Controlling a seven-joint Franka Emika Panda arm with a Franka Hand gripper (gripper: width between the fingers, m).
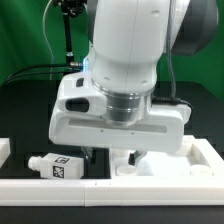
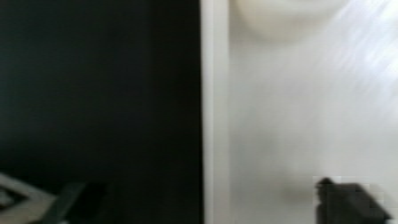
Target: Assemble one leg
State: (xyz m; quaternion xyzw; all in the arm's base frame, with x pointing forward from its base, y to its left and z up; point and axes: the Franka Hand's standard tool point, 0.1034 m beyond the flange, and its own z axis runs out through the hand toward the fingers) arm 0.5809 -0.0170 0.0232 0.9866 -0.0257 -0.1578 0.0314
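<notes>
One leg [image 1: 55, 165], a short white peg with black-and-white tags, lies on its side on the black table at the exterior view's left, just left of my gripper [image 1: 112, 157]. The gripper hangs low over the left edge of the flat white panel [image 1: 165, 158]. In the wrist view the gripper [image 2: 199, 206] is open and empty. One dark fingertip [image 2: 350, 203] is over the panel [image 2: 302, 110] and the other is over the black table. A round corner socket [image 2: 285, 20] shows on the panel. A corner of the leg's tag shows at the wrist view's bottom left.
A raised white rim [image 1: 100, 188] runs along the table's front and up the exterior view's right side [image 1: 212, 155]. Another white piece [image 1: 4, 150] sits at the far left. Black cables and a post [image 1: 66, 40] stand behind the arm against a green backdrop.
</notes>
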